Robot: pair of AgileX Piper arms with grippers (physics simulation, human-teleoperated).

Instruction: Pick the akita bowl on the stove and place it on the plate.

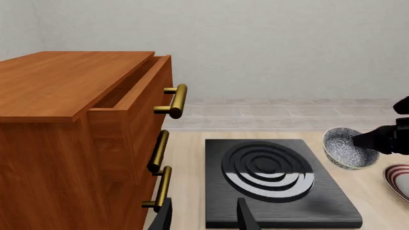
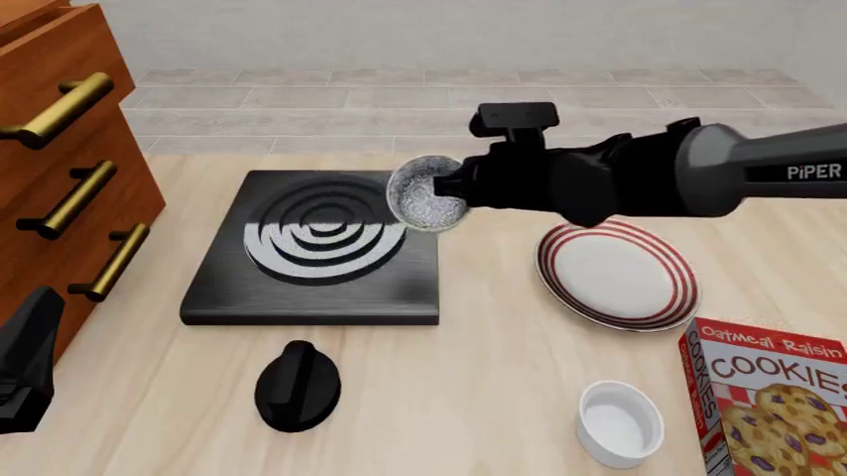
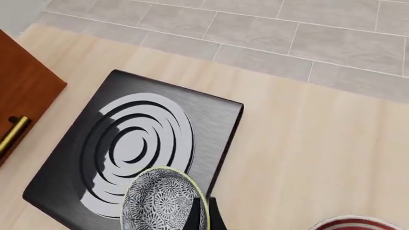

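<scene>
Above the table [image 2: 503, 327], the right tool [image 2: 443, 188] grips the akita bowl [image 2: 426, 195], fingertips half hidden

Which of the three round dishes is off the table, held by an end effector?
The speckled bowl, gripped by the right end effector above the stove's edge. The red-striped plate and the plain white ramekin both rest on the table, untouched.

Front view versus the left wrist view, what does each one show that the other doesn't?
Only the front view shows the black knob, the white ramekin, the cookie box and the whole plate. Only the left wrist view shows the cabinet's top drawer standing ajar and the left hand open. Both show the stove, the cabinet's brass handles, and the right hand holding the akita bowl lifted.
</scene>
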